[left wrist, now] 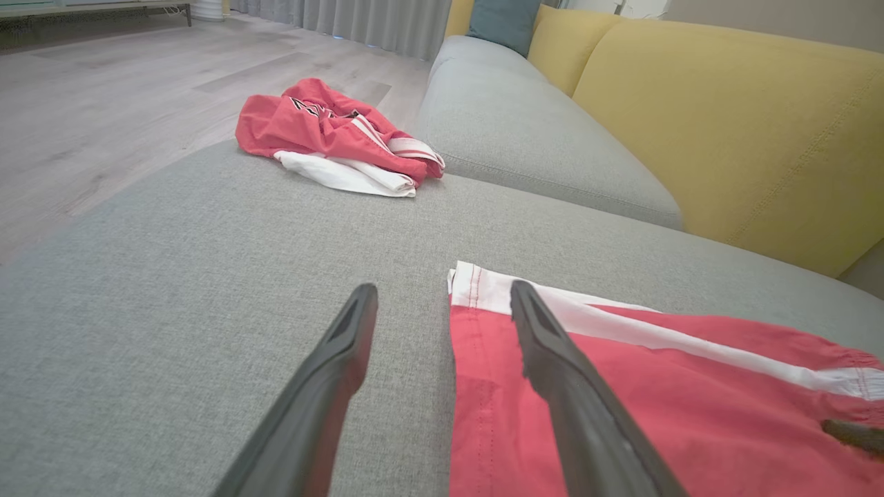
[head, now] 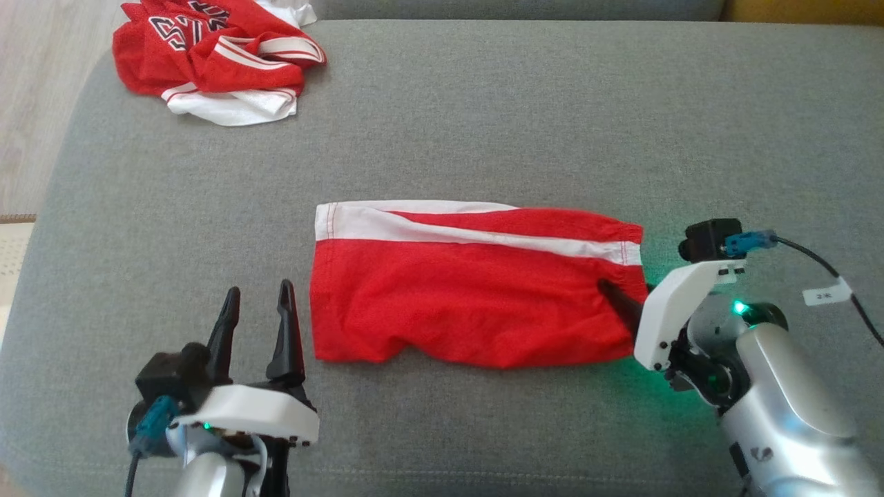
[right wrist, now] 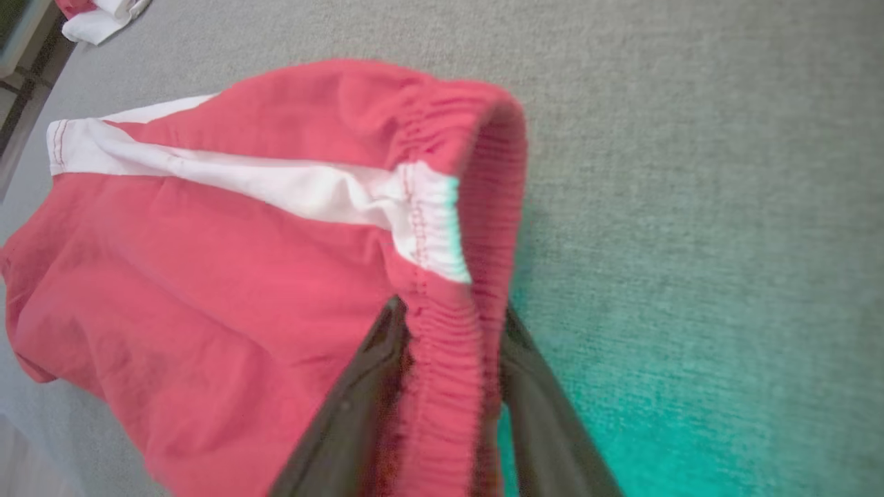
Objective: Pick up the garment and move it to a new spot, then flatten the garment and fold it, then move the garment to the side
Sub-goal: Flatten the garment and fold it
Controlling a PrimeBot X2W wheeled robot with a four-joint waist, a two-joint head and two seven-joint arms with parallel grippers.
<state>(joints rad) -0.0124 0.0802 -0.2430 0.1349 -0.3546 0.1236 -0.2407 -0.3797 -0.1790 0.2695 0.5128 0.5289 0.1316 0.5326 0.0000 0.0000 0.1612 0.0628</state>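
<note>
Right gripper is grasping the red shorts at the elastic waistband. One dark finger lies on each side of the gathered band, both touching the fabric, and the band stands up as a ridge between them. From this gripper the shorts extend across the grey sofa cushion toward the left gripper, spread flat, with a white stripe running along the edge farther from the robot. Left gripper is released: its fingers stand apart with nothing between them, just beside the hem end of the shorts and clear of the fabric. Well beyond the left fingertips, a crumpled red and white jersey lies at the far corner of the cushion. Green light tints the cushion next to the right gripper.
</note>
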